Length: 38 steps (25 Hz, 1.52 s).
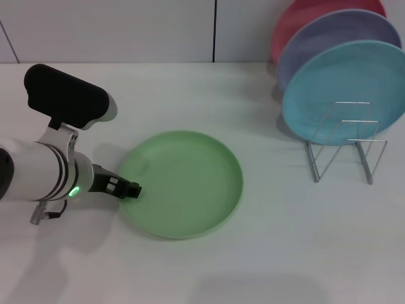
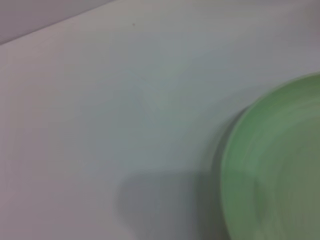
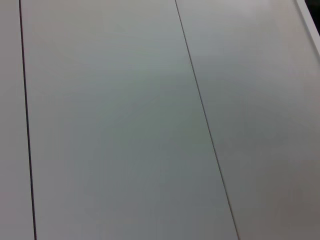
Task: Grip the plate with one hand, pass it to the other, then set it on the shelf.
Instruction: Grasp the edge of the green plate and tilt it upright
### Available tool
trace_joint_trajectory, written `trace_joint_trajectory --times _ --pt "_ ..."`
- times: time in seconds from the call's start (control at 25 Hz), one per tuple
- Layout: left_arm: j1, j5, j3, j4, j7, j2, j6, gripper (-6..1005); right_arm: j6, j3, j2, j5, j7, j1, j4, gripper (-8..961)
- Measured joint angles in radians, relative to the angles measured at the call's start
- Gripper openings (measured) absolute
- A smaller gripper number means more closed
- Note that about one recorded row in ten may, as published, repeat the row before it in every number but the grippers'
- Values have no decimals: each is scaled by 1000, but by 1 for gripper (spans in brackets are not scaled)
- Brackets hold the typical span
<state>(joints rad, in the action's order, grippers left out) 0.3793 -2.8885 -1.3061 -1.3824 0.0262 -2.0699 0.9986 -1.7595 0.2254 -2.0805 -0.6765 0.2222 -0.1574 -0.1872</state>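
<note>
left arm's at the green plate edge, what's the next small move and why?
Probably ease the left gripper a touch further onto the green plate's near rim, then close. Its tip sits right at that rim, the plate lies flat on the table, and the wire rack has open front loops.

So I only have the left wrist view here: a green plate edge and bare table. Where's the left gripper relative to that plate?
Observer: The left gripper is at the green plate's left rim, low over the white table.
Operator: Is the plate lifted?
Observer: No, the head view shows it lying flat.
Operator: And the rack?
Observer: The wire rack stands to the plate's right, holding a light blue plate, a lavender plate and a pink plate; its front loops are free.
Operator: Right arm?
Observer: Not visible; its camera shows only wall panels.
</note>
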Motion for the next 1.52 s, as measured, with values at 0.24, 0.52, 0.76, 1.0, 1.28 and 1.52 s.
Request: trace_joint_trajectory --times 0.24,0.52,0.76,1.0,1.28,1.52 --pt "9 0 4 6 -21 0 5 815 0 0 1 0 0 -2 0 837" --pt "33 0 -2 28 -28 2 15 739 0 0 1 0 0 -6 5 835" --pt "54 0 -3 48 -33 1 31 609 1 0 0 0 0 -11 5 836" --pt "53 1 -7 17 -31 3 52 415 -4 0 -1 0 2 -10 5 836" --pt "56 3 -4 27 -28 2 58 195 -5 0 -1 -8 7 -3 5 837" --pt "50 3 3 22 -22 3 64 129 -9 5 -3 -9 9 -1 3 836"
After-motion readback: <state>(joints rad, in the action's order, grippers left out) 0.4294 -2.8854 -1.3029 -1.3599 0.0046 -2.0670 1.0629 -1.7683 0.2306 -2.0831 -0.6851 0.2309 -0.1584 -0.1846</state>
